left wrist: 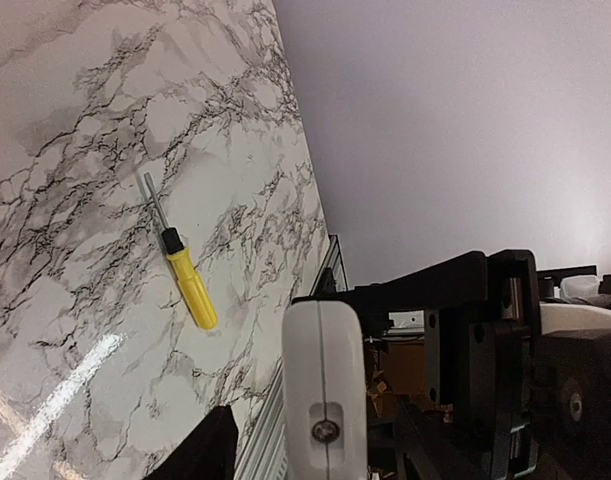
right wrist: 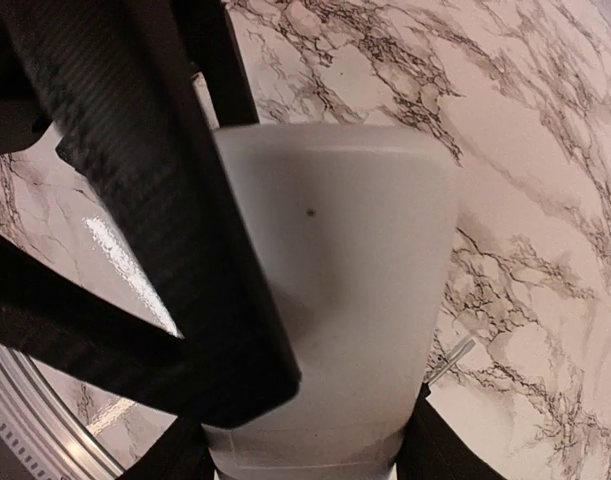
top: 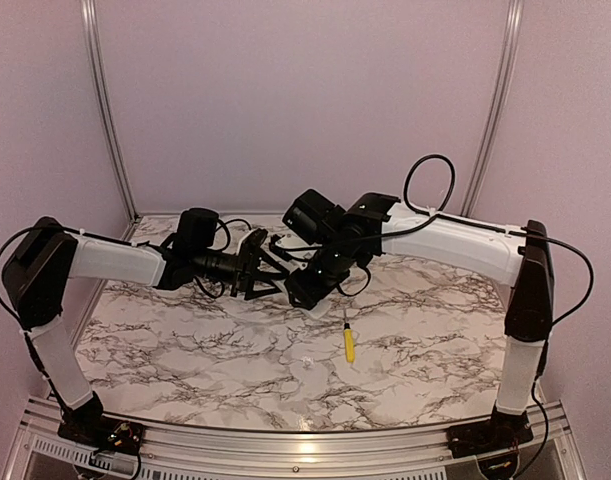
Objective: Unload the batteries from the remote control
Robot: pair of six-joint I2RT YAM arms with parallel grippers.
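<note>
Right end effector (right wrist: 303, 462) around smooth, white, round-cornered plastic remote control (right wrist: 355, 270)

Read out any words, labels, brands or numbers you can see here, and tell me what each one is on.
No readable text in any view.
The remote control: plain white shell with only a screw, no print visible.
The screwdriver: yellow handle with no legible marking.
</note>
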